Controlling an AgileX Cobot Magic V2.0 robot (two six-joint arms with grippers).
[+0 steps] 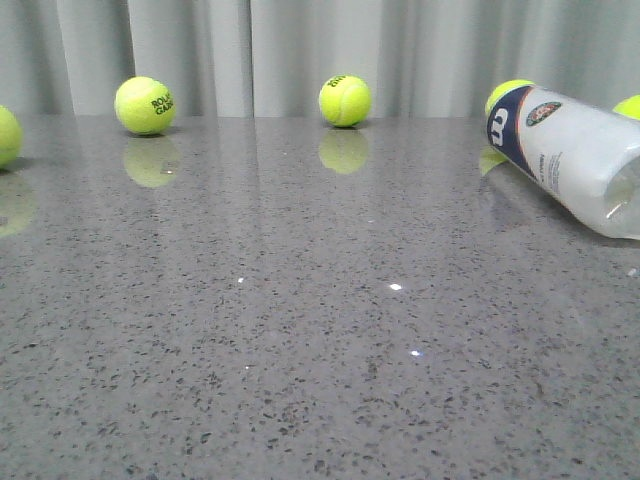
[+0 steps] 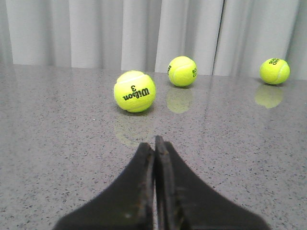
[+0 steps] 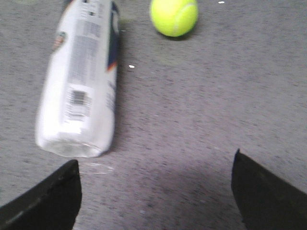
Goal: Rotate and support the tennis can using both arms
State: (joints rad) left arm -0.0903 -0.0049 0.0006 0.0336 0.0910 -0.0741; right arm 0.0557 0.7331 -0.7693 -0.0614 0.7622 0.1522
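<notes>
The tennis can lies on its side at the far right of the grey table, its navy band with the white W towards the curtain. In the right wrist view the can lies on the table ahead of my right gripper, barcode up, its clear end close to one finger. My right gripper is open wide and empty, just short of the can. My left gripper is shut and empty, low over the table, pointing at a Wilson ball. Neither gripper shows in the front view.
Yellow-green tennis balls lie near the curtain, one at the left edge, and two behind the can. One ball lies beside the can in the right wrist view. Two more balls lie ahead of my left gripper.
</notes>
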